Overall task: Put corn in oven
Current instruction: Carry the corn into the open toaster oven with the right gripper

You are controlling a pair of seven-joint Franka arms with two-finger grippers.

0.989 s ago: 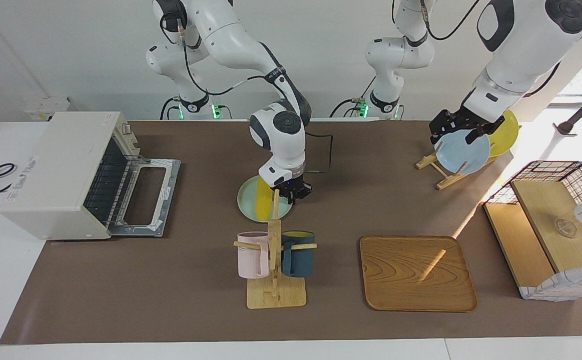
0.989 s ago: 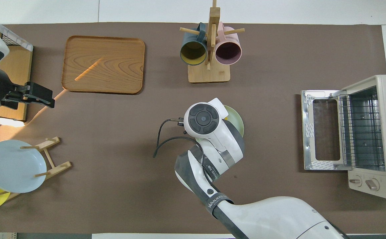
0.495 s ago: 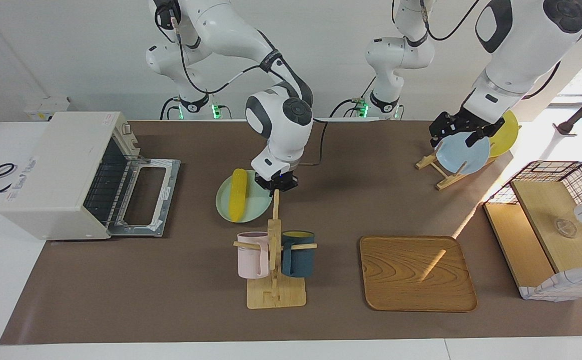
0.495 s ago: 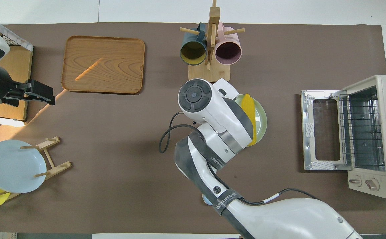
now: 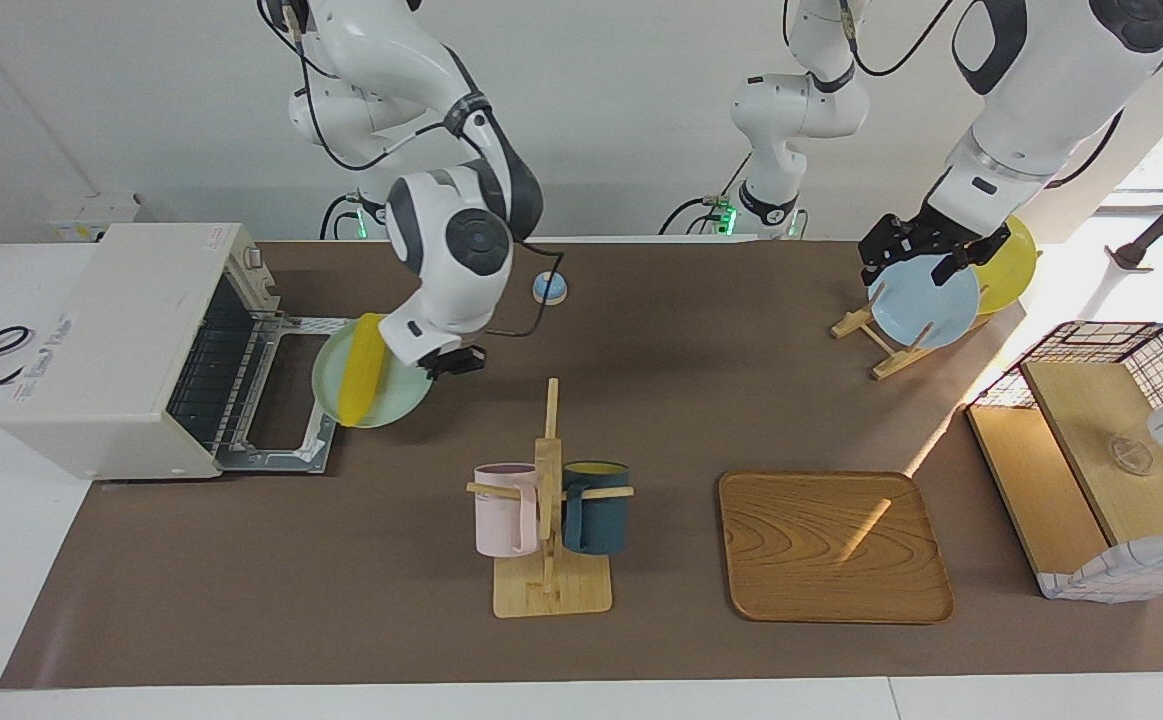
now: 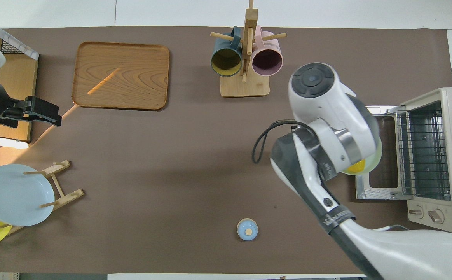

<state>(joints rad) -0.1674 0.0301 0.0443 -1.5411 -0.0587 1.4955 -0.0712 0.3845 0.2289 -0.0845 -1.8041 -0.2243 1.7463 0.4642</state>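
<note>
The yellow corn point(image 5: 358, 371) lies on a pale green plate point(image 5: 391, 392). My right gripper point(image 5: 446, 360) is shut on that plate's rim and holds it in the air, tilted, over the edge of the oven's open drop-down door point(image 5: 293, 392). The off-white oven point(image 5: 121, 345) stands at the right arm's end of the table, its wire rack showing. In the overhead view my right arm covers the gripper; only the corn's tip point(image 6: 356, 167) and a bit of plate rim point(image 6: 378, 149) show beside the oven point(image 6: 443, 155). My left gripper point(image 5: 916, 255) waits high between the plate rack and the wooden tray.
A mug rack point(image 5: 551, 520) with a pink and a dark blue mug stands mid-table. A wooden tray point(image 5: 834, 545) and a wire-and-wood basket shelf point(image 5: 1101, 450) lie toward the left arm's end. The plate rack holds a blue plate point(image 5: 926, 305) and a yellow plate point(image 5: 1009, 262). A small blue knob point(image 5: 549, 288) sits near the robots.
My right arm has lifted the green plate with the corn from mid-table and carried it to the oven's open door. The small blue knob has come into view. The left arm has barely moved.
</note>
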